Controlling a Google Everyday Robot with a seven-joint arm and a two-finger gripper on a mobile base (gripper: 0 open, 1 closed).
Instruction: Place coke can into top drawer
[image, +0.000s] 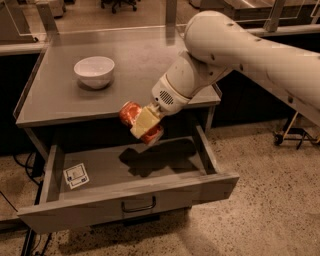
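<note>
Jaws are closed on the coke can (130, 114), so the gripper (143, 126) has it pinned across the middle, one pale finger (145, 121) covering its waist with red poking out either side. From where I'm standing the can isn't upright at all, it's tipped, long axis running from upper left down to lower right, with the lower end aimed into the top drawer (165, 159). The drawer is pulled right out and the can hangs just in front of the tabletop (145, 60) edge, above the back middle of the drawer, not touching it. You can see its shadow (150, 161) sitting on the drawer floor right underneath. So the thing that matters is basically straight down: drawer floor is directly below the can, and the sticker (76, 175) is off in the near left corner, well apart. I reckon it just needs to lower and let go, though tipped like that the can may roll once released. The white bowl (94, 71) up on the table is well out of the way of the arm (240, 55)
</note>
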